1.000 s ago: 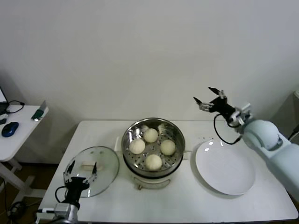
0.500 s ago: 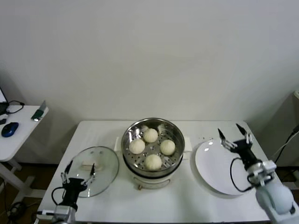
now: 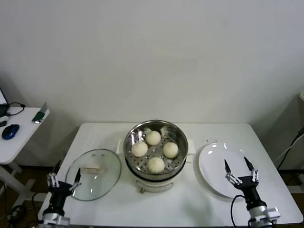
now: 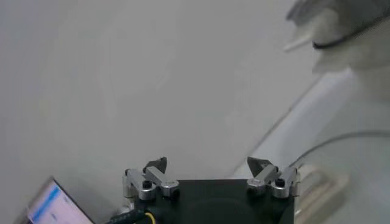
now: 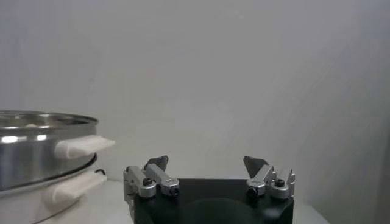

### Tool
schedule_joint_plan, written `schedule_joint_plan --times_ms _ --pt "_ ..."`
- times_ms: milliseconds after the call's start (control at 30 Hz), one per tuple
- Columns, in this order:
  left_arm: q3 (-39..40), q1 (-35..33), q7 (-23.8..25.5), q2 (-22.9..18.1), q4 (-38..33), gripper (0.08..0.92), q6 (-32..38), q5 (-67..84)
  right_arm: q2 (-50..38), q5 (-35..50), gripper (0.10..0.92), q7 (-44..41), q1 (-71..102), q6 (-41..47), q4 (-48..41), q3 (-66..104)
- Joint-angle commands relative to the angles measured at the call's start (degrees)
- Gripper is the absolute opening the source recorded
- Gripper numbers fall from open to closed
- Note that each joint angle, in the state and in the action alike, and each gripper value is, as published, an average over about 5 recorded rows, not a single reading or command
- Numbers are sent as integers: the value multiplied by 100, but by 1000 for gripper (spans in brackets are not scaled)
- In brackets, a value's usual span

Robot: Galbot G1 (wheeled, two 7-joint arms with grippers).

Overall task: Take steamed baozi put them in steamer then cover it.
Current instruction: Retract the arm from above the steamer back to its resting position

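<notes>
Baozi (image 3: 153,137), all four, sit in the steamer (image 3: 156,127); I see its cover (image 3: 93,167) lying left of it. Left gripper (image 3: 63,180) and right gripper (image 3: 241,170) gape wide, empty.

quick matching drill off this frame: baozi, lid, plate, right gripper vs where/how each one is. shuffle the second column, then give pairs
Column 1:
1. steamed baozi
2. cover
3. white plate
4. right gripper

Column 2:
A. flat on the table, on the robot's left of the steamer
B. open, holding nothing, at the near edge of the plate
C. four, on the perforated tray in the steamer
D. bare, on the robot's right of the steamer

Pairs: 1-C, 2-A, 3-D, 4-B
</notes>
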State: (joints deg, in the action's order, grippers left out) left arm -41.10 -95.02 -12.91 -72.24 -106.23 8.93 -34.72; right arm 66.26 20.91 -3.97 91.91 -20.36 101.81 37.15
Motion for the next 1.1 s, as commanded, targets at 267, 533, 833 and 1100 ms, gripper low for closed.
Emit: schedule_joint_plan --times_ms 267,533,833,1100 --pt "232 620 -838 -266 1179 823 -362 -3838 699 -370 823 -8 312 -625 -299 -5" --pt "333 894 -808 -374 1551 823 -375 -4191 752 -383 823 -15 318 -700 -354 -7" --pt "419 1298 -688 -464 1879 823 -444 -4421 786 -383 823 -28 329 -744 -385 -2" --pt "525 1669 -576 -482 2062 823 -550 -4424 821 -400 823 -30 371 -804 -408 -7"
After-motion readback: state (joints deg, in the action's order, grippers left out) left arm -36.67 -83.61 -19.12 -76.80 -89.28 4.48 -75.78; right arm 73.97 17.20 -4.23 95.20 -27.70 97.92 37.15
